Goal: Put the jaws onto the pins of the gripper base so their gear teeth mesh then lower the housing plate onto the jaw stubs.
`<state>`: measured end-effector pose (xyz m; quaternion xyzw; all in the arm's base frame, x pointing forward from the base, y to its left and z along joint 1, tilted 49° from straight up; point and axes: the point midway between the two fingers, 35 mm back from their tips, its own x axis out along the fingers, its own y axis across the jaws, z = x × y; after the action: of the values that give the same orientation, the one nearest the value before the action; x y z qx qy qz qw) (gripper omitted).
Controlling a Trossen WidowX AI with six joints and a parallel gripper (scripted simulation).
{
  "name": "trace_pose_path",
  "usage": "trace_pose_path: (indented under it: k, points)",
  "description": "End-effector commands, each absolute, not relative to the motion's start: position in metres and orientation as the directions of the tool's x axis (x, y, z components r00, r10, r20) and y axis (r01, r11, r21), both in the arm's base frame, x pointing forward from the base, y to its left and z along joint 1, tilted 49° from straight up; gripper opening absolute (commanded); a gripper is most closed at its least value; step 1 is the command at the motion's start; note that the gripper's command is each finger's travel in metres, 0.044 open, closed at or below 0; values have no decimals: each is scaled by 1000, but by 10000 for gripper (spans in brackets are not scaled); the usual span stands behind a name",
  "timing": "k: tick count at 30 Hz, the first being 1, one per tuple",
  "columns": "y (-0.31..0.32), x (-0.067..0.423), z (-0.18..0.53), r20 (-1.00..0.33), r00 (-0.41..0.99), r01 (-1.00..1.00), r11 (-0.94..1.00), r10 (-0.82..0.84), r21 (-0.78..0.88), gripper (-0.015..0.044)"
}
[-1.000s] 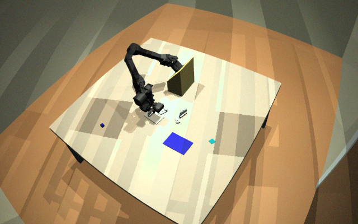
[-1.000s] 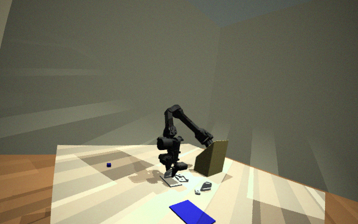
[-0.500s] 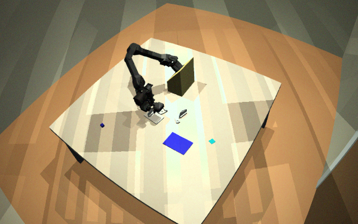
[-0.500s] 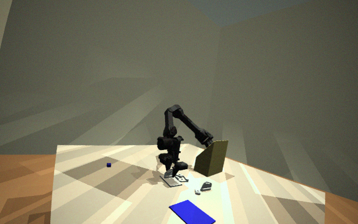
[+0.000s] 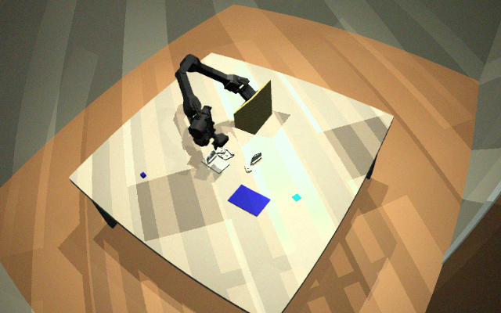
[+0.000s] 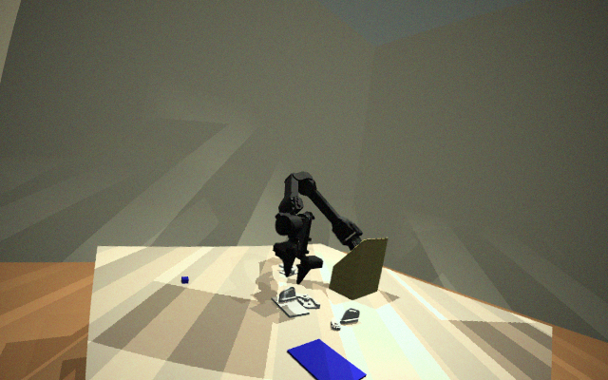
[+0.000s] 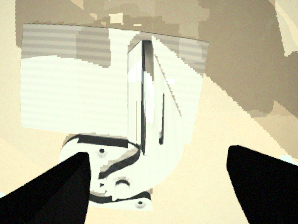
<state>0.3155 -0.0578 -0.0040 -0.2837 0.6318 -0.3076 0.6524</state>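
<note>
Looking down from the top view: my pincer (image 5: 213,145) (image 6: 294,279) (image 7: 160,160) hangs just to the far side of a pale cluster. That is a flat plate (image 5: 219,166) (image 6: 295,310) (image 7: 70,95), an upright jaw-like piece (image 5: 211,157) (image 6: 288,294) (image 7: 135,95) over it, and a pale piece with dark edging (image 5: 225,153) (image 6: 309,301) (image 7: 82,146) close by. Which is base and which housing, I can't say for sure. Well right of these lies a loose jaw (image 5: 255,158) (image 6: 351,316), toothed along one edge. Nearer, a blue sheet (image 5: 249,200) (image 6: 327,361); right, a cyan square (image 5: 297,197); left, a small blue cube (image 5: 143,175) (image 6: 185,279).

Exterior view: fingertips above the table and apart from the cluster, which sits nearer. An olive panel (image 5: 254,113) (image 6: 358,271) stands right of my pincer, hiding the arm's foot. Something pale shows behind my fingertips, too small to name.

Wrist view: fingers moderately wide open, nothing gripped. The upright piece runs away toward the far side, beyond the tips; the dark-edged piece sits partly behind my left finger, and nothing crosses the space to the right one.
</note>
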Motion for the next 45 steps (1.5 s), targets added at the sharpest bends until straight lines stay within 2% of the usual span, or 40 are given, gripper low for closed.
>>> trace_pose_path:
  k: [1,4,5,16,45]
  points:
    - [-36,312,-24,-672,15,78,671,-740,-737,355]
    - [-14,306,-43,-685,15,121,682,-728,-722,434]
    - [-7,303,-49,-687,14,132,683,-726,-719,440]
    - [71,245,-122,-661,7,270,638,-750,-721,440]
    - [28,245,-161,-659,7,273,636,-752,-722,440]
